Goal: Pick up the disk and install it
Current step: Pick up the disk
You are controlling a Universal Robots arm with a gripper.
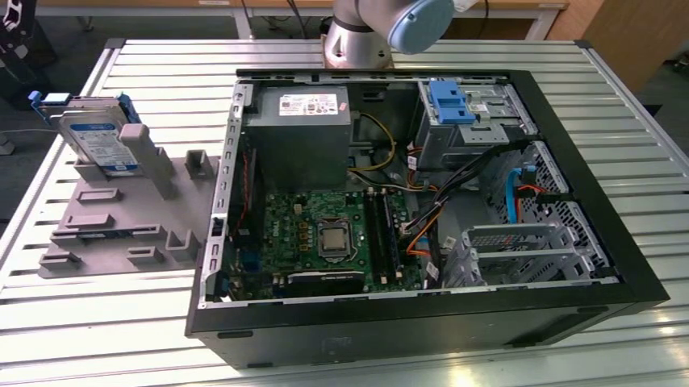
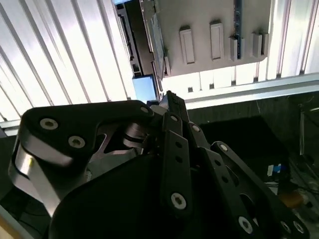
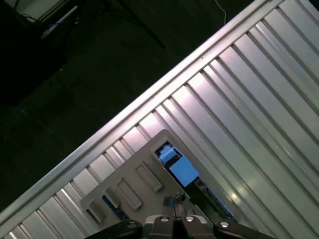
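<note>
The disk (image 1: 97,139), silver-grey with a white-and-blue label and a blue carrier frame, stands on edge in the grey fixture block (image 1: 119,218) on the exterior view's left. In both wrist views I look down on it from well above: in the first wrist view the disk (image 3: 182,169) shows as a blue patch on the fixture (image 3: 132,186), with my gripper (image 3: 174,201) above and apart from it. In the second wrist view the black gripper (image 2: 169,97) points toward the disk's blue end (image 2: 144,87). The fingers meet at their tips, holding nothing.
An open black computer case (image 1: 603,266) lies on the slatted metal table (image 1: 140,322), with a motherboard, cables, a blue bracket (image 1: 447,101) at the back and a metal drive cage (image 1: 522,250). The arm's base (image 1: 366,32) stands behind the case. The table edge (image 3: 149,94) borders dark floor.
</note>
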